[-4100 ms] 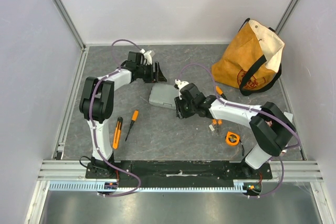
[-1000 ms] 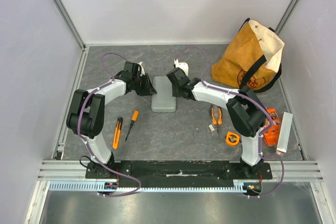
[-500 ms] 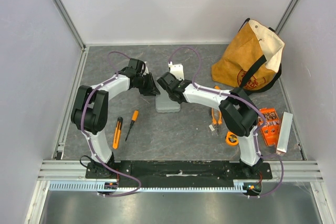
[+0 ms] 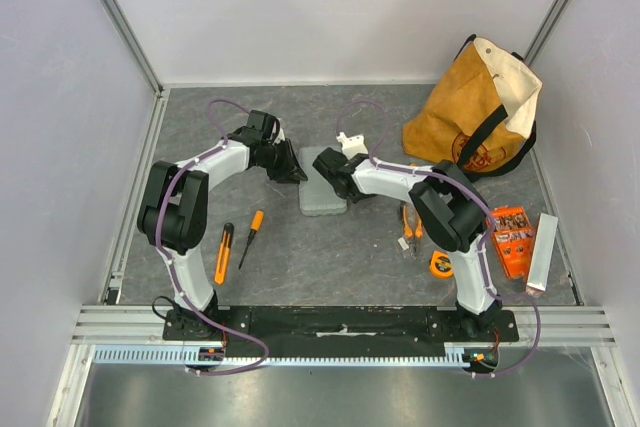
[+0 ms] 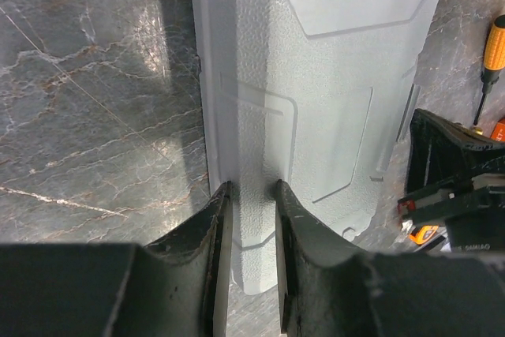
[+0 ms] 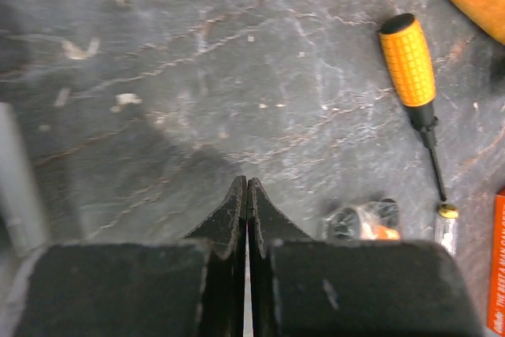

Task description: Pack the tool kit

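Grey plastic tool kit (image 4: 322, 199) is clamped at its edge by your left pincer (image 5: 251, 195), likely to steady it, while your right pincer (image 6: 246, 191) beside it is shut, empty.

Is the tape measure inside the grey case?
No, the tape measure lies on the table, apart from the grey case.

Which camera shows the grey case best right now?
Left wrist: the case fills the frame, lid closed, left end effector gripping its near end. Top view shows it small between the arms; right wrist catches only a grey sliver, possibly its edge.
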Available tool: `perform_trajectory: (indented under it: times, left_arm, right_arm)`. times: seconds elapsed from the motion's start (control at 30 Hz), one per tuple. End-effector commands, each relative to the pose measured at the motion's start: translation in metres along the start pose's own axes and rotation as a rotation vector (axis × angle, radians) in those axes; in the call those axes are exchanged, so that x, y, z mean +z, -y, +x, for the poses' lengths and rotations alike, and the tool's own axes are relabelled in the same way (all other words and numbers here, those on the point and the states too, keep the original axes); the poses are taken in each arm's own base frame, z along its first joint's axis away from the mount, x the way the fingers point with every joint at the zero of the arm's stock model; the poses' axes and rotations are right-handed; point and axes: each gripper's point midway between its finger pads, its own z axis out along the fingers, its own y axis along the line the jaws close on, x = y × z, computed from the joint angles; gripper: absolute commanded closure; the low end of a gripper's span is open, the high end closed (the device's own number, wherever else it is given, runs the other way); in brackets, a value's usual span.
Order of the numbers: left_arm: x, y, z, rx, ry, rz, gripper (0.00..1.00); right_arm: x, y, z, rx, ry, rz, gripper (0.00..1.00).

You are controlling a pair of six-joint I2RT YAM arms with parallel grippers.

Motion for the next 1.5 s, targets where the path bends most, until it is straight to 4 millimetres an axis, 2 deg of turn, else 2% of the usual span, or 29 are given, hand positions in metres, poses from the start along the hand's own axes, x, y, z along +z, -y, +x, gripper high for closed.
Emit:
perform_trajectory:
  times: [0.0,0.13,0.23,0.33,0.37,0.43,0.67,0.83,1.03,1.47]
  left_arm:
    - [0.009,-0.076,0.055,-0.083,-0.174,-0.296,0.97]
    - [0.008,-0.071,0.054,-0.071,-0.178,-0.275,0.94]
    - [0.009,-0.065,0.053,-0.07,-0.18,-0.244,0.85]
    - [0.008,-0.062,0.049,-0.063,-0.171,-0.234,0.76]
    - [0.008,-0.06,0.048,-0.059,-0.166,-0.231,0.75]
    - [0.007,-0.06,0.046,-0.054,-0.164,-0.232,0.73]
    - [0.007,-0.059,0.043,-0.047,-0.162,-0.23,0.72]
    - [0.007,-0.059,0.043,-0.044,-0.162,-0.234,0.72]
    - [0.007,-0.058,0.043,-0.044,-0.164,-0.23,0.71]
    - [0.008,-0.059,0.041,-0.041,-0.167,-0.238,0.71]
  right_arm:
    - [-0.017,0.025,-0.03,0.057,0.075,-0.029,1.0]
    - [-0.039,0.014,-0.058,0.115,0.11,-0.207,0.99]
    - [-0.048,0.005,-0.066,0.145,0.103,-0.304,0.84]
    - [-0.054,-0.002,-0.071,0.176,0.095,-0.406,0.62]
    - [-0.055,-0.005,-0.071,0.185,0.087,-0.443,0.57]
    - [-0.054,-0.012,-0.072,0.197,0.073,-0.512,0.54]
    - [-0.035,-0.028,-0.065,0.213,0.007,-0.601,0.56]
    - [-0.036,-0.038,-0.066,0.217,0.01,-0.677,0.56]
    - [-0.033,-0.047,-0.062,0.217,-0.005,-0.704,0.51]
    - [-0.005,-0.045,-0.044,0.22,-0.055,-0.614,0.65]
